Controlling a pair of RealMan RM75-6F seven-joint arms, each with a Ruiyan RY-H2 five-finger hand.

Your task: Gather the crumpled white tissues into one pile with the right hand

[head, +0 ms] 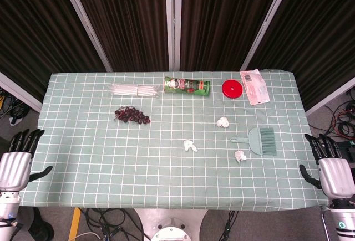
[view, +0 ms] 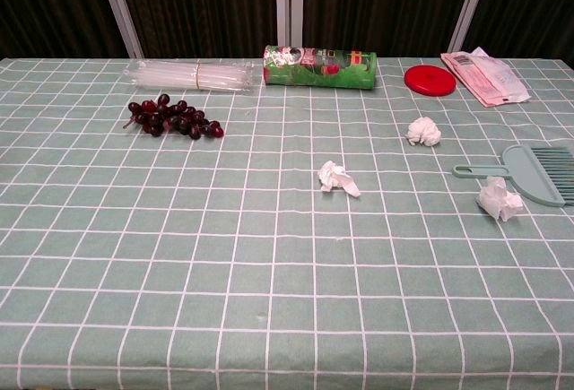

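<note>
Three crumpled white tissues lie apart on the green checked cloth: one far tissue (head: 223,122) (view: 424,131), one middle tissue (head: 190,145) (view: 338,177), and one near tissue (head: 240,155) (view: 499,198) beside the brush handle. My right hand (head: 331,168) hangs off the table's right edge, fingers apart and empty, well clear of every tissue. At the left edge my left hand (head: 18,158) is likewise spread and holds nothing. Neither hand shows in the chest view.
A teal dustpan brush (head: 260,140) (view: 529,173) lies right of the tissues. Along the back stand a red lid (head: 232,88), a green can on its side (head: 186,86), a pink packet (head: 254,86), a clear straw bundle (head: 135,90) and dark grapes (head: 132,114).
</note>
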